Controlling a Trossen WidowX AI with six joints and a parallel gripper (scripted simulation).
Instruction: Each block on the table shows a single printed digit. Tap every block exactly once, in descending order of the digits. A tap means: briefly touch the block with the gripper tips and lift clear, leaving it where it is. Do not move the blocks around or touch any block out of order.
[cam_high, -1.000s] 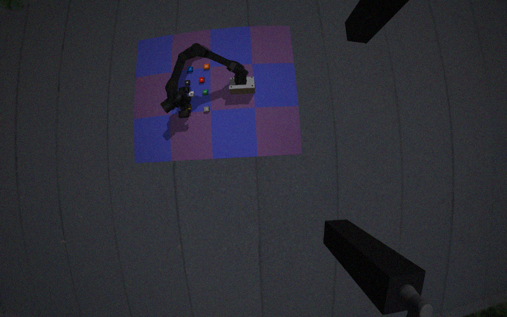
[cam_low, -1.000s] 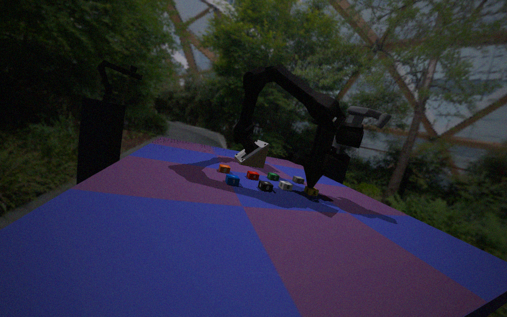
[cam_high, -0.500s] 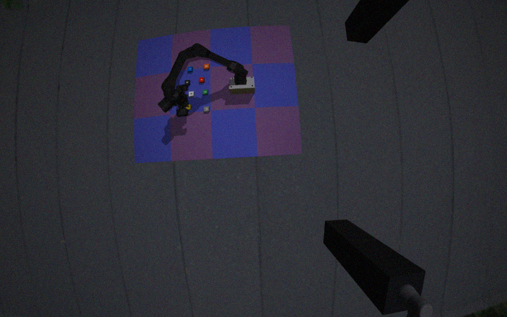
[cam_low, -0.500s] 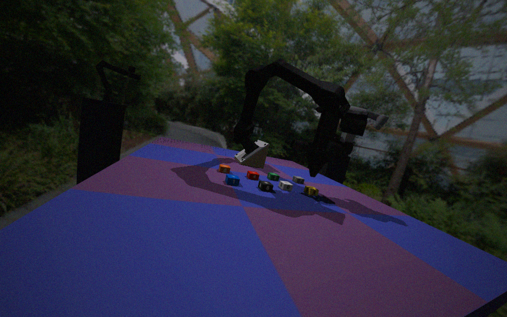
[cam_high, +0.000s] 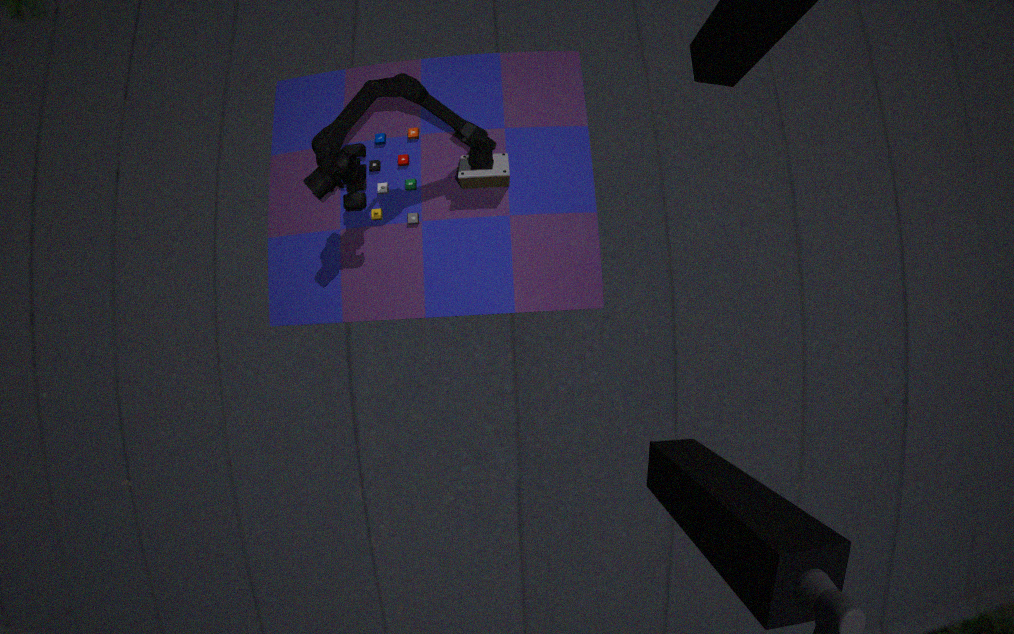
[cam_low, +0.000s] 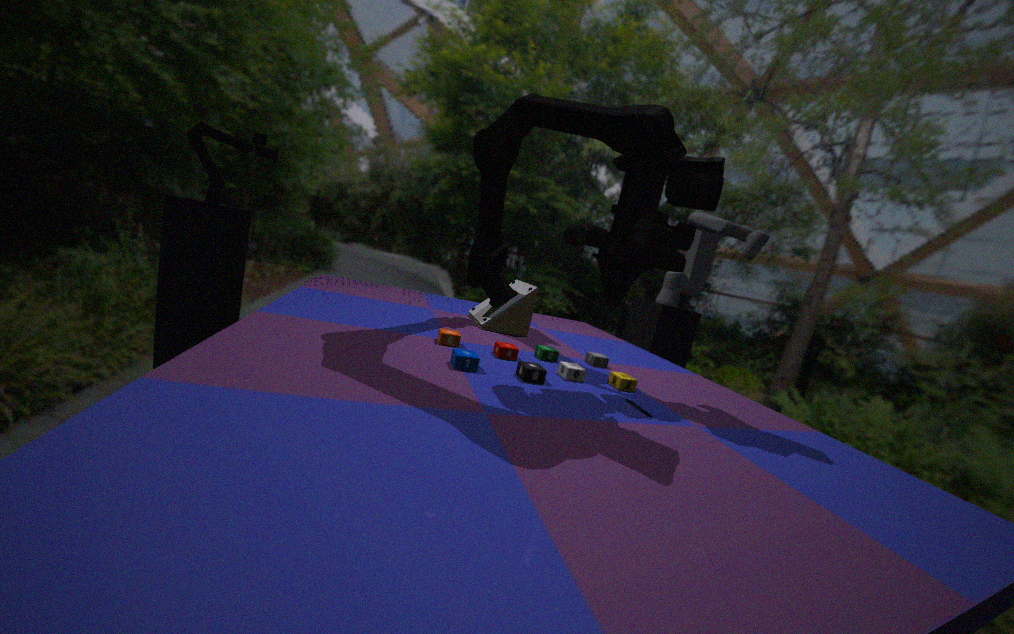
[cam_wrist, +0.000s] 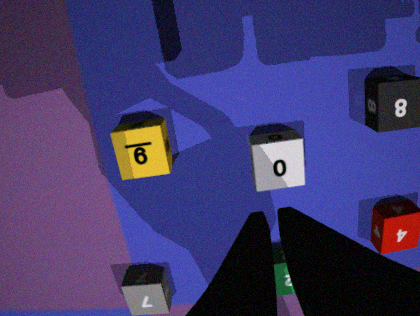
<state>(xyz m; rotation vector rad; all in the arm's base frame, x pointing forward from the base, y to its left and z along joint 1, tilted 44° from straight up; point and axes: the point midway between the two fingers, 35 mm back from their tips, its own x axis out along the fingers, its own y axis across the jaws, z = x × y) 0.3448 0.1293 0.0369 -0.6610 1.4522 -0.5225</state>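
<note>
My gripper (cam_low: 616, 293) (cam_wrist: 271, 223) is shut and empty, raised above the blocks. In the wrist view its tips lie below the white block (cam_high: 382, 187) (cam_low: 571, 371) (cam_wrist: 295, 155), digit 0, and partly cover the green block (cam_high: 410, 183) (cam_low: 546, 352) (cam_wrist: 282, 271), digit 2. The yellow block (cam_high: 376, 213) (cam_low: 622, 382) (cam_wrist: 155, 162) shows an underlined 9, upside down there. The black block (cam_high: 374, 165) (cam_wrist: 395, 121) reads 8, the grey block (cam_high: 412, 218) (cam_wrist: 140, 301) 7, the red block (cam_high: 403, 159) (cam_wrist: 392, 246) 4. Digits on the blue block (cam_high: 380, 138) (cam_low: 464, 360) and orange block (cam_high: 412, 133) (cam_low: 448, 337) are too small to tell.
The arm's pale base (cam_high: 483, 177) (cam_low: 515, 317) stands behind the blocks in the exterior view. The blocks sit on a blue and purple checkered table (cam_high: 553, 261) (cam_low: 299, 523). The arm's shadow falls across the table. Dark pillars stand beyond its edges.
</note>
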